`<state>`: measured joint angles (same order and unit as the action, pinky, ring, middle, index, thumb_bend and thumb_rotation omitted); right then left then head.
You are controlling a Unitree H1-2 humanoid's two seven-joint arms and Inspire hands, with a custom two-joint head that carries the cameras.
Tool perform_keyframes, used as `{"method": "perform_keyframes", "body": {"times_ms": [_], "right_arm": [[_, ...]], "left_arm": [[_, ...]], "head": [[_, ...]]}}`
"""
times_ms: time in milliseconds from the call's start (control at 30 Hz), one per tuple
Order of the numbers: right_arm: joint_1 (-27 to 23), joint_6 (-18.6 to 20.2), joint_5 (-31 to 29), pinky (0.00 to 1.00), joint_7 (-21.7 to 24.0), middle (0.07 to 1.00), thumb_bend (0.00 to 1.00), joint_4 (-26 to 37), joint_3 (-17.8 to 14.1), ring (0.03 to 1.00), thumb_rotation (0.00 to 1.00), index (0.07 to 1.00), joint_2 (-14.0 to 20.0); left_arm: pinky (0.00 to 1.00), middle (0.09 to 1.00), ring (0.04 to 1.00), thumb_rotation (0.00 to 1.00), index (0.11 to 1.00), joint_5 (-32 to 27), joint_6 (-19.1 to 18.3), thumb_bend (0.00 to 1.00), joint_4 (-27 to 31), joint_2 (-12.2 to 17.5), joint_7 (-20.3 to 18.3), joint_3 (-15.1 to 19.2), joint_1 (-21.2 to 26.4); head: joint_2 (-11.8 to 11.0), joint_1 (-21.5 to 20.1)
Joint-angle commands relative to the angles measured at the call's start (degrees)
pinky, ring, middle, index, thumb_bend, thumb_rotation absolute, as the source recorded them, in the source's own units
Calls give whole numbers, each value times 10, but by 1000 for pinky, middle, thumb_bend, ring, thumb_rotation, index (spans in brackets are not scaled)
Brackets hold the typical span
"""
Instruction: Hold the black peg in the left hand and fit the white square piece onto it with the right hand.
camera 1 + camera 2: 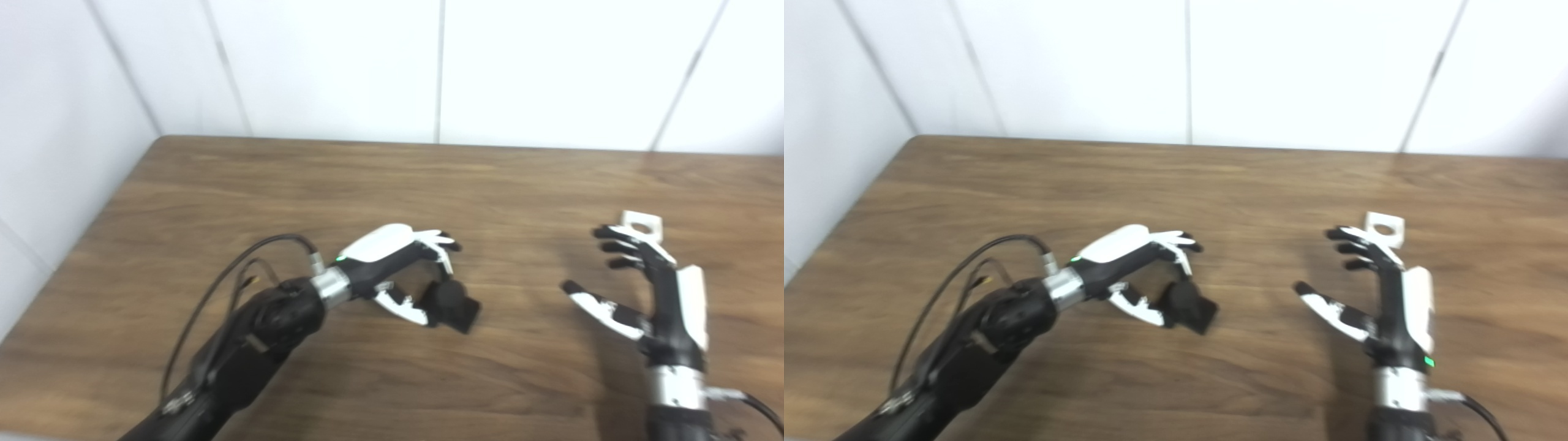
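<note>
The left robot hand (401,269) is curling over the black peg (452,305), fingers above and thumb below, at about the middle of the counter (392,177); the peg is sitting between them, but motion blur is keeping me from confirming whether it is clamped or merely enclosed, or whether it is clear of the surface. The right robot hand (643,288) is standing with fingers apart and thumb spread toward 9 o'clock, holding nothing. The white piece (643,224), a small square block with a round hole, is lying flat on the counter at 12 o'clock from that hand, just beyond the fingertips (606,233); contact cannot be confirmed. Judgement: the step in hand is securing both parts, and neither grasp is verified. To do it well, the left hand is needing a firm pinch low on the peg, leaving the mating end exposed and turned toward 3 o'clock. The right hand is needing to advance toward 12 o'clock and pinch the piece by its outer edges, keeping the hole uncovered. The piece is looking thin and light, so a glancing touch is likely to skid it away.
</note>
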<state>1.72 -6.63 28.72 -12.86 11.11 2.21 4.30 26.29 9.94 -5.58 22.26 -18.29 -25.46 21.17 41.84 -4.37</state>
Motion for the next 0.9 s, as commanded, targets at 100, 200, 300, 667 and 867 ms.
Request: {"method": "perform_keyframes", "body": {"times_ms": [100,200,300,667,867], "right_arm": [[-14,-4,16,536,-14,764,557,21,-5,666,124,677,-9],[-19,-1,21,535,-16,764,556,21,-5,670,110,673,-14],[-21,12,28,575,-8,764,551,32,-5,684,123,676,-15],[-57,37,52,581,-11,764,584,42,-24,724,110,671,6],[-104,94,90,621,30,813,600,46,-38,767,191,696,58]], "left_arm": [[919,891,954,77,487,4,20,520,-18,22,-29,-10,-14],[898,890,952,75,488,-3,28,521,-32,26,-29,-8,-15],[887,888,949,74,488,1,28,521,-32,27,-29,-9,-17],[883,884,947,74,488,-7,44,521,-41,33,-31,-8,-16],[880,886,948,74,488,-9,37,521,-32,38,-37,-6,-18]], "head": [[-7,-56],[-12,-82],[-13,-91],[-22,-135],[-23,-145]]}}
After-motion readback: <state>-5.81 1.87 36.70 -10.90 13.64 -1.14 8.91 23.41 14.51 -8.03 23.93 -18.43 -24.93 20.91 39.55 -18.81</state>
